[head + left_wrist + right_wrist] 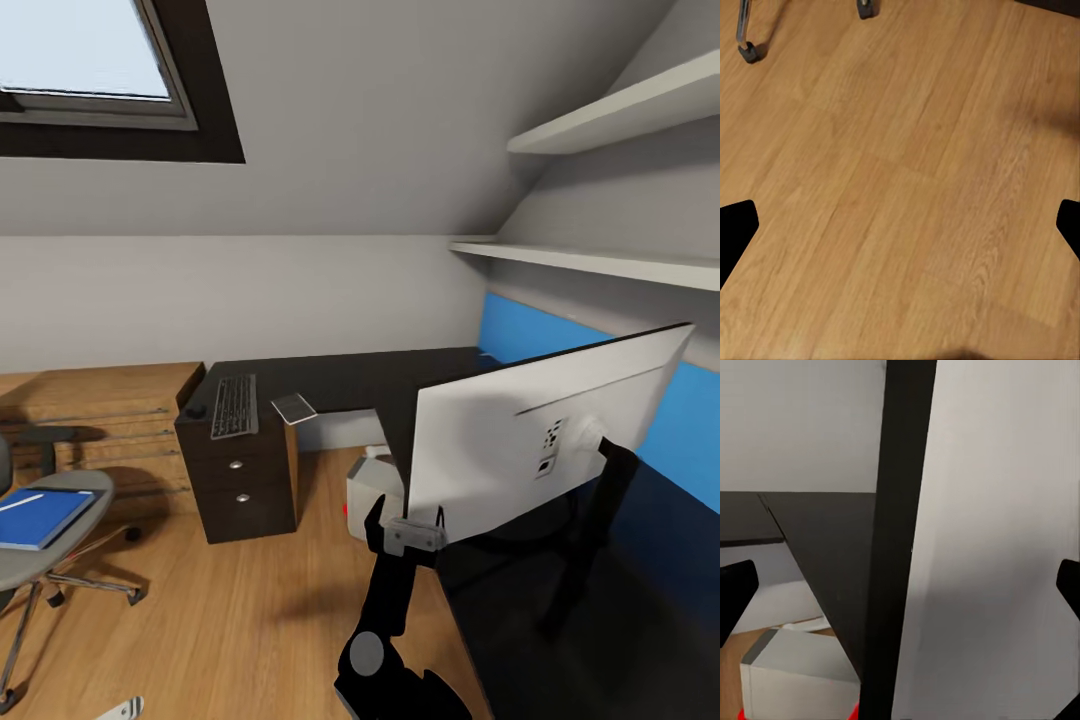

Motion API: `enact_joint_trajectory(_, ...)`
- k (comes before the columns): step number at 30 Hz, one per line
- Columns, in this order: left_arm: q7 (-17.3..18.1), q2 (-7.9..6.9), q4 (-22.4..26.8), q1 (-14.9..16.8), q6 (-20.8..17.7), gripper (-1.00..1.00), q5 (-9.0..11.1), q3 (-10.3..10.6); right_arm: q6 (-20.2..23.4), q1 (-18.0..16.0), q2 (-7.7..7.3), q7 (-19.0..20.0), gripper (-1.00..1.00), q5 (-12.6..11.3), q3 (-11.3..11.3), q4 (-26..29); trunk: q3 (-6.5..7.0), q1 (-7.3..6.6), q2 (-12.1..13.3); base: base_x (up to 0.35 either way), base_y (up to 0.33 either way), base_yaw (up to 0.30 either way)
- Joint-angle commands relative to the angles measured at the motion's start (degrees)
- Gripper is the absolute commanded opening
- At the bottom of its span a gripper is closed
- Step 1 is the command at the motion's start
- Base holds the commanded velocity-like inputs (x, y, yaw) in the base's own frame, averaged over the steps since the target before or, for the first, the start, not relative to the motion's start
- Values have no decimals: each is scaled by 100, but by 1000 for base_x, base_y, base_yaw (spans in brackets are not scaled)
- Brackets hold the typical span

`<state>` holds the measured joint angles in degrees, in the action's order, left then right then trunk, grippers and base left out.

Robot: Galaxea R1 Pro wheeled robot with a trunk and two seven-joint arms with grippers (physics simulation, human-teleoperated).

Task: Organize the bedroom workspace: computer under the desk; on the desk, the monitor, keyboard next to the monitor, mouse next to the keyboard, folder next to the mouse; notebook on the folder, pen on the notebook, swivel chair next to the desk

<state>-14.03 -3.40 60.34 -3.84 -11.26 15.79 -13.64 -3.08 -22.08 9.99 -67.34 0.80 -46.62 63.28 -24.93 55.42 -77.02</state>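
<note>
The right gripper (405, 528) has its fingers spread wide on either side of the lower corner of the monitor (520, 430), one finger on the white back, the other on the black front; the right wrist view shows the monitor's edge (907, 547) running between the two widely parted fingertips, though actual contact with the pads cannot be told. The left gripper (900, 225) is released, holding nothing, its fingertips far apart over bare wooden floor (907, 187).

One monitor stands on the desk (340, 380) at 3 o'clock in the head view, white back toward the camera. One keyboard (235, 405) lies on the desk's far wing at 8 o'clock, with one mouse (195, 410) just beside it on its 9 o'clock side and one grey notebook (294, 407) near it on the 3 o'clock side. One computer (372, 495) sits on the floor under the desk, a red light on its face. One swivel chair (50, 530) stands at 8 o'clock, well apart from the desk, carrying one blue folder (40, 517) with one pen (20, 503) lying on it
</note>
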Motion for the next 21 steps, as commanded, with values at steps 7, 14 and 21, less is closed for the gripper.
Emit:
enact_joint_trajectory(7,-29,-3,13,-3,-25,100,55,10,465,-6,1,-580,100,-26,-22,-9,-5,1,-3,-77,231,0)
enact_joint_trajectory(14,-29,-3,3,-3,-25,100,55,10,737,-6,1,-827,100,-43,47,0,-5,1,-3,-11,30,0)
enact_joint_trajectory(21,-28,3,-2,-3,-25,100,55,10,933,-6,1,-844,100,-44,469,4,-5,1,-3,-1,2,0)
